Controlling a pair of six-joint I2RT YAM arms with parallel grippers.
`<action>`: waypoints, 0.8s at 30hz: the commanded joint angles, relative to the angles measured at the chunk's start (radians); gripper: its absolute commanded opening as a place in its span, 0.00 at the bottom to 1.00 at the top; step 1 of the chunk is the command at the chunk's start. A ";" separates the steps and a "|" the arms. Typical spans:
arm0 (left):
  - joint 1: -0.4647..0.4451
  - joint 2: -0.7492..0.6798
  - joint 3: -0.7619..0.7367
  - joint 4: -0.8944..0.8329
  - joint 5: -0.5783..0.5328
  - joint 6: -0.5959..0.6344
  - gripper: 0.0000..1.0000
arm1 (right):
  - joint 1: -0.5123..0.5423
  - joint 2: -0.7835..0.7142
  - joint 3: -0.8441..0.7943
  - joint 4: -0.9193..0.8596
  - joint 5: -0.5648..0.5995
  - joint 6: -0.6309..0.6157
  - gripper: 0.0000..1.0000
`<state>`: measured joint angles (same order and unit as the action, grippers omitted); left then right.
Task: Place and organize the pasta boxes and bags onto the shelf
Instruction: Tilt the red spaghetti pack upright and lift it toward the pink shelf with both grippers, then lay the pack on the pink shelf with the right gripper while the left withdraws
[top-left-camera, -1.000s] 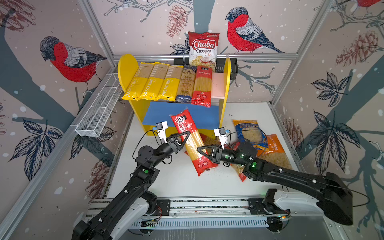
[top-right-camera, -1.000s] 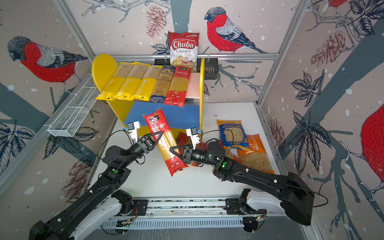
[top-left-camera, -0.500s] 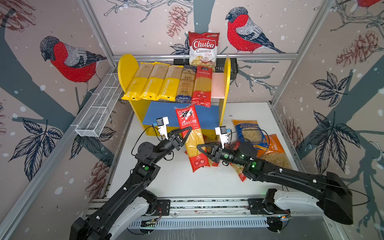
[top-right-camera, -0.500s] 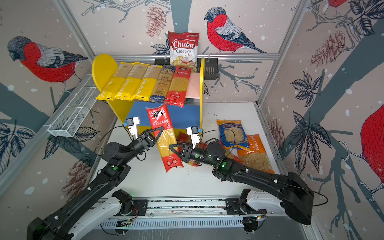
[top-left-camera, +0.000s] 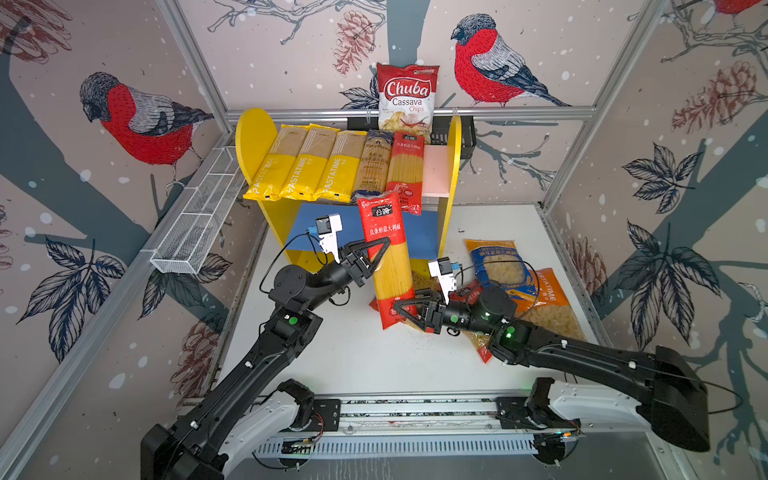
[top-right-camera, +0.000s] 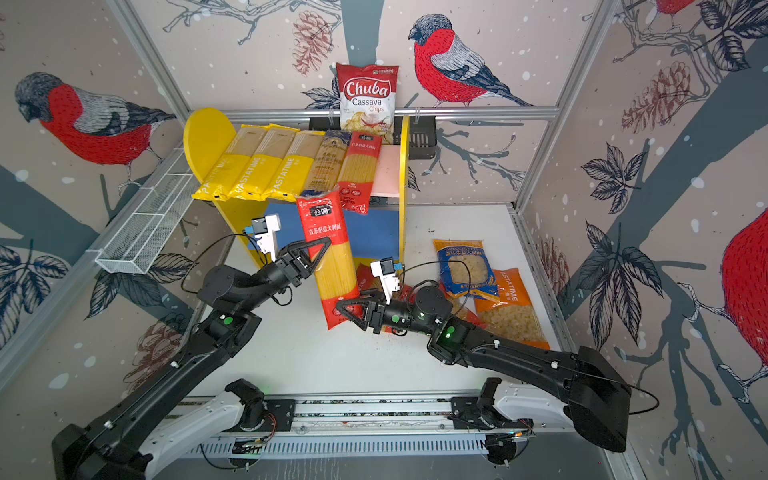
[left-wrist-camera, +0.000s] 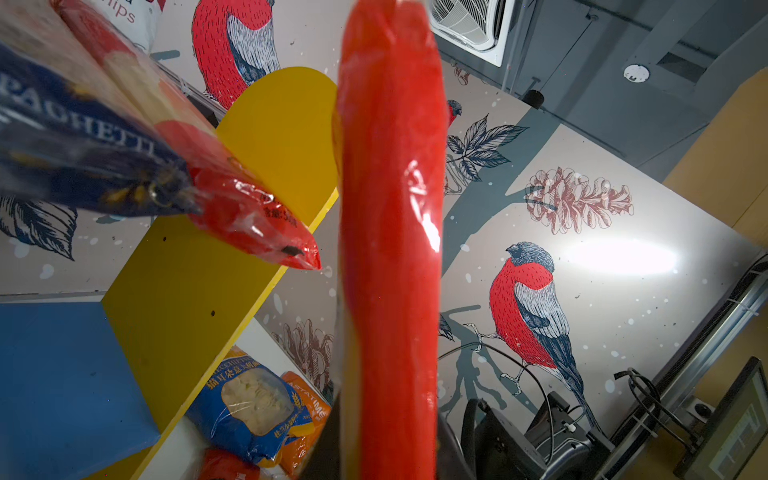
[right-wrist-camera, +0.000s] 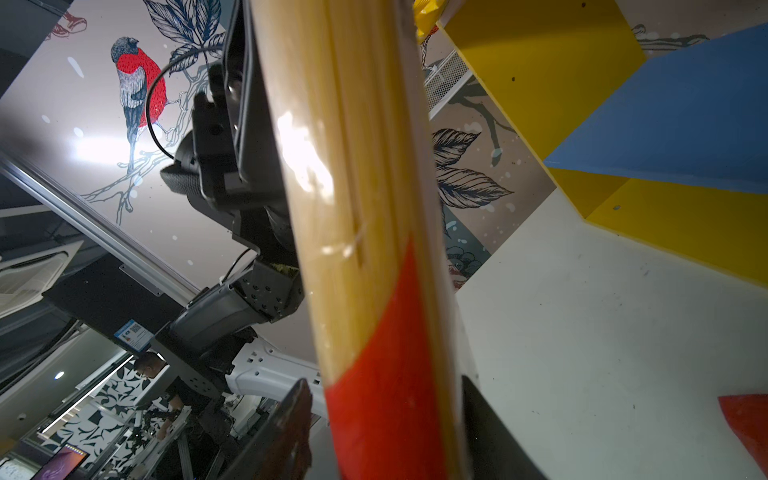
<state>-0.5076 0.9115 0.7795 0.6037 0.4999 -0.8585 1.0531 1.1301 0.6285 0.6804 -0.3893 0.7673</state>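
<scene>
Top view of a two-armed robot at a white desk (top-left-camera: 353, 357), with a small shelf (top-left-camera: 255, 141) at the upper centre of the frame. A red spaghetti pack (top-left-camera: 392, 286) hangs in the air in front of the shelf, at the centre of the frame. Its long axis runs almost straight up and down the picture.

The left end effector (top-left-camera: 380, 255) reaches in from the left and is closed on the pack a little above its middle. In the left wrist view the pack rises straight out from between its jaws. The right end effector (top-left-camera: 405, 309) reaches in from the right at the pack's lower end. In the right wrist view its jaws stand on either side of the pack with a sliver of gap, so it looks loose around the pack rather than clamped.

The pack's top end sits just below the front edge of the pink upper board (top-left-camera: 434, 170), where a row of long packs (top-left-camera: 332, 166) lies. The only bare strip of that board is up and to the right of the pack's top. The left end effector is nearer the shelf and probably carries the pack there alone. A blue bag (top-left-camera: 496, 266) and an orange bag (top-left-camera: 548, 299) lie on the desk at the right.
</scene>
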 joint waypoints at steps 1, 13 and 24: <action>-0.002 0.017 0.047 0.123 -0.017 0.006 0.00 | 0.002 -0.005 -0.022 0.019 -0.023 -0.019 0.55; -0.002 0.063 0.072 0.124 -0.009 -0.034 0.00 | -0.005 0.003 0.001 0.126 0.019 -0.011 0.24; 0.005 0.174 0.257 0.034 0.005 0.000 0.45 | -0.112 -0.028 0.160 0.080 0.066 0.035 0.08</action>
<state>-0.5072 1.0763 0.9997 0.5949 0.4862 -0.8829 0.9680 1.1130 0.7399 0.6594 -0.3885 0.7856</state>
